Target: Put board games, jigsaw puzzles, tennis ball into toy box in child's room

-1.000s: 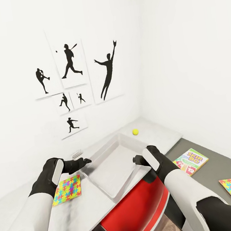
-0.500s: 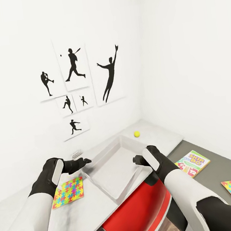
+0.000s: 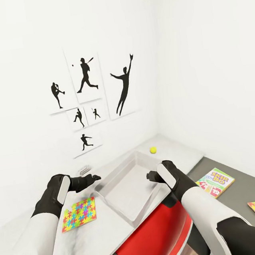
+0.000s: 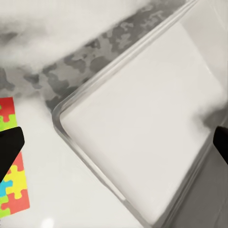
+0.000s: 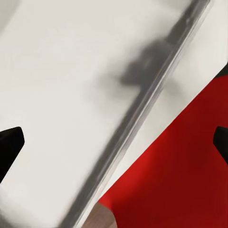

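white walls with black baseball silhouettes back the pale grey surface [image 3: 35, 252]. both tools, left [image 3: 94, 177] and right [image 3: 149, 176], hang apart and empty over the shallow pale grey toy box [image 3: 127, 186]. the small yellow-green tennis ball [image 3: 153, 150] sits beyond; a careless nudge could roll it off.

Probably a child's room: baseball silhouette prints [image 3: 93, 95], jigsaw puzzles [image 3: 79, 213].

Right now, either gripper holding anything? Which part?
Nothing held. The left gripper and the right gripper are both open, hovering over the empty toy box.
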Motion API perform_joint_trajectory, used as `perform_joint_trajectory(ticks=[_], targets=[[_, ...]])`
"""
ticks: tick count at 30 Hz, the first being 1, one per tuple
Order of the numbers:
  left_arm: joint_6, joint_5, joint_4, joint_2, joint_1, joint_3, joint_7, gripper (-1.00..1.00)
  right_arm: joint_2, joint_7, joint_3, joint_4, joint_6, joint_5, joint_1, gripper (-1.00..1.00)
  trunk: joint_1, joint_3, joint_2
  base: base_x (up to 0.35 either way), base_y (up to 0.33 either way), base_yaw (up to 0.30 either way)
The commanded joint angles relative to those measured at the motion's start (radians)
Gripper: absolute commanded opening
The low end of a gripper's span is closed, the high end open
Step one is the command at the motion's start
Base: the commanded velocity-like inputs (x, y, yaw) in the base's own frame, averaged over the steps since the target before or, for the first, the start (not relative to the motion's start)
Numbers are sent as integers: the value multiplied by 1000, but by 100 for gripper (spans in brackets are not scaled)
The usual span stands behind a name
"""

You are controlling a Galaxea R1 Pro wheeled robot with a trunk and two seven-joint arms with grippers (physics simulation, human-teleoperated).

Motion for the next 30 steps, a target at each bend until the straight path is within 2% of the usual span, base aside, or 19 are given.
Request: perform_joint_trajectory(ticks=[1,10,15,18,22,25,27,30], targets=[[5,-8,-1,0,-1,3,-9,100,0,-9,2,-1,2,-9,-1,100,1,-1,-2,0,8,0],[12,-2,-16,0,0,1,-17,100,0,26,1,-6,1,-8,0,100,1,14,-2,0,2,0],[55,1,-97,1,4,2,-21,100,0,46,1,-11,1,-7,2,100,1,22,-2,0,0,0],[78,3,-158,1,9,4,-22,100,0,69,-1,-45,3,-7,13,100,1,27,-2,0,0,0],[88,8,-184,10,12,5,-25,100,0,110,0,-134,10,-7,68,100,1,33,-2,0,0,0],[90,10,-194,29,15,6,-73,100,0,124,0,-217,24,-8,126,100,1,38,-2,0,0,0],[91,9,-197,41,17,6,-135,100,0,127,0,-253,38,-8,153,100,1,42,-2,0,0,0],[91,8,-199,73,30,5,-256,100,0,131,0,-303,54,-10,185,100,1,47,-2,0,0,0]])
